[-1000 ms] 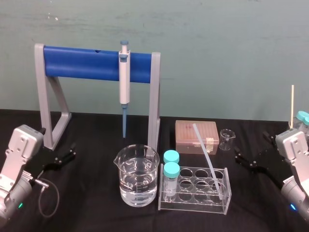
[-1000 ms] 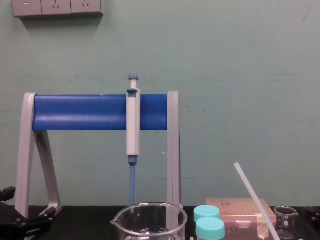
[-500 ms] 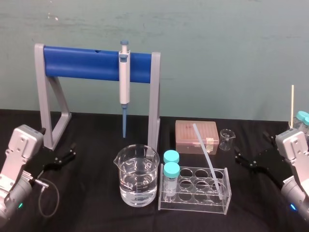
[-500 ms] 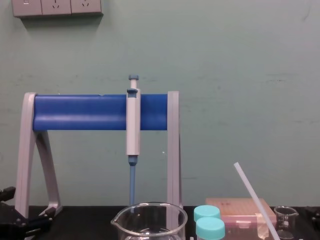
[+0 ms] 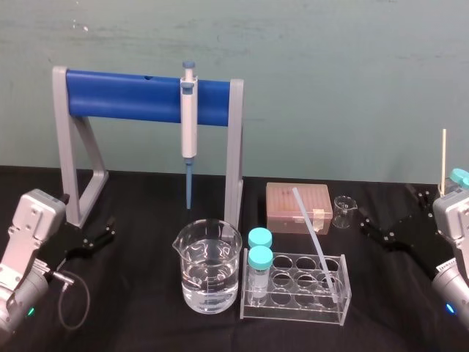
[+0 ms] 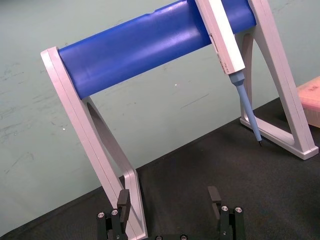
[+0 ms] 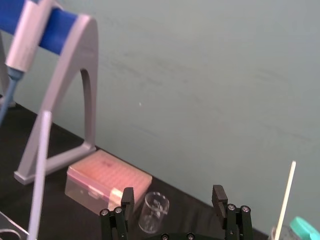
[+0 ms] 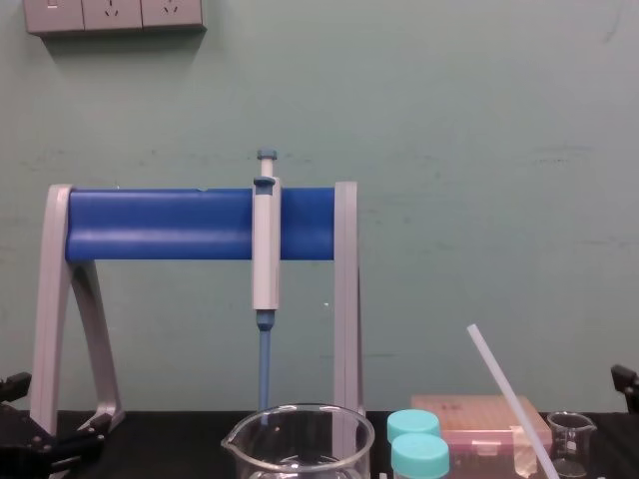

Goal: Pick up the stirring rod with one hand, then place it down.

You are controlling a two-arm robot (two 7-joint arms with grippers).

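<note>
The stirring rod (image 5: 315, 238) is a thin translucent-white rod leaning in the clear tube rack (image 5: 293, 302), its top tilted toward the pink box. It also shows in the chest view (image 8: 507, 396) and blurred in the right wrist view (image 7: 39, 170). My right gripper (image 5: 394, 213) hangs open to the right of the rack, apart from the rod, with nothing between its fingers (image 7: 173, 196). My left gripper (image 5: 86, 221) rests open at the far left by the stand's foot (image 6: 169, 198).
A blue-barred pipette stand (image 5: 146, 97) holds a grey-white pipette (image 5: 189, 125). A large water-filled beaker (image 5: 208, 268), two teal-capped vials (image 5: 259, 258), a pink tip box (image 5: 298, 207) and a small beaker (image 5: 343, 211) crowd the middle. A thin cream stick (image 5: 443, 158) stands far right.
My right gripper has lifted. The rod and my left arm have not moved.
</note>
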